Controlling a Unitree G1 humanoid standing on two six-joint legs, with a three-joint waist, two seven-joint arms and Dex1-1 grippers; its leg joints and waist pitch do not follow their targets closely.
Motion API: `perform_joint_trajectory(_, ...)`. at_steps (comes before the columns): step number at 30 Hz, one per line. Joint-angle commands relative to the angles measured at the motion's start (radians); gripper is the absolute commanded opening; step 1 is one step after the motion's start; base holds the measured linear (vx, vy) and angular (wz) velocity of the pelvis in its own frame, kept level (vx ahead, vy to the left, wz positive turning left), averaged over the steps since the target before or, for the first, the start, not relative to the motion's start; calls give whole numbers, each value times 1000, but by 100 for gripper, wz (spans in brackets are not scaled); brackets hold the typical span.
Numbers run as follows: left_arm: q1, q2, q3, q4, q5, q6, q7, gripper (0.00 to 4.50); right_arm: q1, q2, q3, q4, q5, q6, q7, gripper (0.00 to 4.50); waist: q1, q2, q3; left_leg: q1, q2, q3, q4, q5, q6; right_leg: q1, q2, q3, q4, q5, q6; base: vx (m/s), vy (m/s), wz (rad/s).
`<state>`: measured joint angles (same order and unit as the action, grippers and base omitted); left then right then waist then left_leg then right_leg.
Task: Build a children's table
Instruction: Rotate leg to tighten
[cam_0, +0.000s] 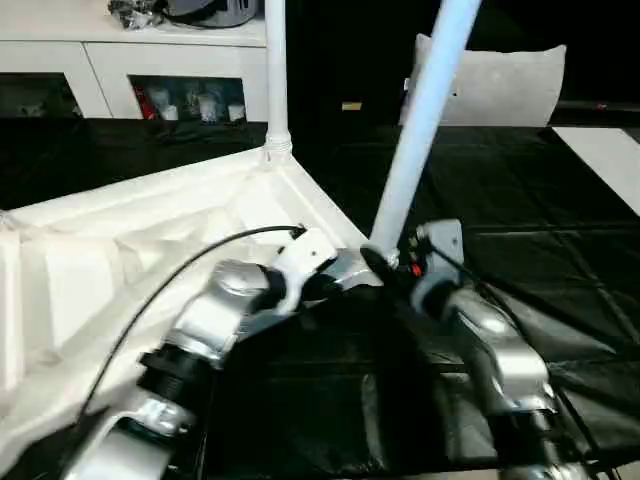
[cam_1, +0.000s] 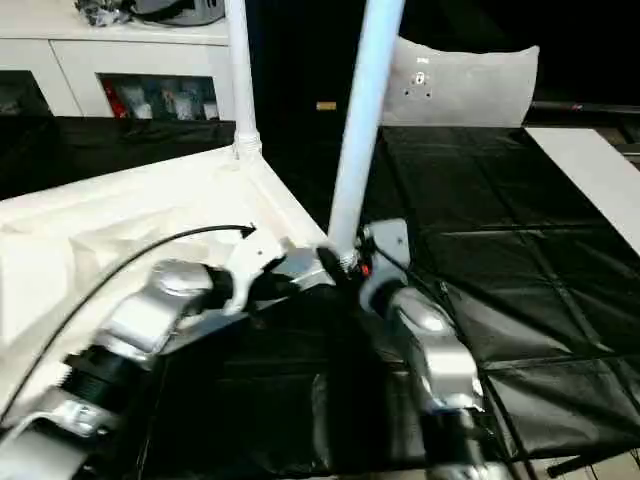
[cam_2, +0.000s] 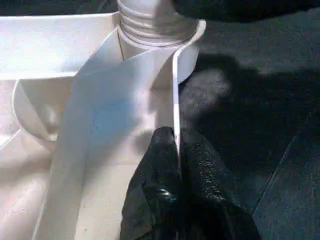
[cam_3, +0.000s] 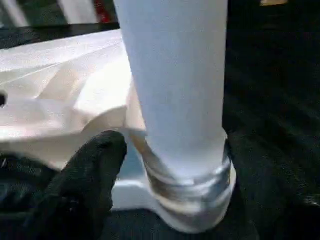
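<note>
The left end effector (cam_2: 175, 165) is pinching the raised rim of the white tabletop (cam_0: 150, 215), its two black fingers (cam_2: 155, 175) pressed together with the thin rim wall between them. Just ahead of those fingers, at the corner of the tabletop, the near leg (cam_0: 425, 110) is sitting with its ribbed end in the round corner socket (cam_2: 187, 55); the leg is leaning away from upright, tilting toward the robot's right as it rises.

The right end effector (cam_0: 395, 262) is sitting right beside the base of that same leg, on the side facing away from the left end effector. One black finger (cam_3: 90, 180) is standing apart from the leg, with a gap showing between them, so the jaws are standing open around the leg and not clamping it.

Beyond both end effectors, at the next corner of the tabletop, a second leg (cam_0: 276, 70) is standing upright in its socket. The tabletop is lying underside up on a black-covered surface (cam_0: 520, 260), stretching away to the left of the left end effector. Far beyond the right end effector, a grey-white pillow-like bag (cam_0: 510, 85) is resting at the back, and a white cabinet (cam_0: 110, 60) is standing behind the tabletop.
</note>
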<state>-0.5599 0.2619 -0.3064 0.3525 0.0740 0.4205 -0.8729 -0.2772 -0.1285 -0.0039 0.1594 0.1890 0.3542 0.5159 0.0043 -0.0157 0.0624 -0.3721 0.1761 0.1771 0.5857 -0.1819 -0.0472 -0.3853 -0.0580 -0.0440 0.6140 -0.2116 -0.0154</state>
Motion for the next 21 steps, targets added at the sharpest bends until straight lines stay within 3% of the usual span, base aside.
perform_joint_trajectory(1, -15, 28, -12, -16, -18, -127, -94, 0, 20, -61, 38, -26, 11, -10, 125, 398, 11, 4, -66, 10, 53, -19, -63, -156, 47, 50, -80, 49, -77, -86, -222, 0, 0, 0)
perform_joint_trajectory(3, -8, 77, -39, 4, -19, -196, -183, 0, 25, -128, 24, -31, 32, -32, 233, 405, 12, 7, -69, 9, 53, -17, -60, -130, 61, 48, -80, 50, -70, -28, -240, 0, 0, 0)
perform_joint_trajectory(4, -9, 94, -51, 16, -21, -223, -209, 0, 22, -150, 18, -28, 46, -35, 267, 433, 17, 0, -69, 9, 54, -17, -59, -124, 76, 52, -83, 49, -68, -7, -248, 0, 0, 0)
perform_joint_trajectory(5, -9, 97, -54, 18, -22, -230, -214, 0, 21, -154, 18, -27, 48, -36, 273, 433, 20, 3, -68, 10, 55, -18, -59, -123, 79, 51, -84, 48, -68, -10, -251, 0, 0, 0)
perform_joint_trajectory(8, -7, 126, -67, 29, -41, -275, -287, 0, 18, -206, 31, -32, 69, -51, 355, 447, 35, 6, -67, 18, 58, -13, -59, -136, 71, 44, -85, 49, -69, -41, -256, 0, 0, 0)
perform_joint_trajectory(11, -16, 167, -68, 58, -67, -351, -400, 0, 4, -310, 78, -29, 76, -106, 536, 447, 49, 3, -67, 18, 60, -13, -60, -144, 65, 47, -85, 49, -66, -52, -253, 0, 0, 0)
perform_joint_trajectory(15, -19, 205, -77, 65, -80, -388, -488, 0, -22, -346, 89, -24, 123, -68, 660, 447, 54, 0, -66, 16, 60, -15, -60, -156, 72, 49, -90, 48, -66, -75, -256, 0, 0, 0)
perform_joint_trajectory(18, -11, 226, -92, 51, -85, -405, -533, 0, -40, -352, 98, -17, 139, -52, 699, 411, 59, -1, -67, 18, 62, -13, -59, -146, 67, 45, -88, 46, -64, -93, -257, 0, 0, 0)
perform_joint_trajectory(21, -7, 232, -98, 40, -92, -410, -553, 0, -48, -359, 111, -14, 152, -39, 725, 406, 64, -1, -68, 19, 64, -12, -58, -132, 65, 43, -87, 45, -59, -74, -264, 0, 0, 0)
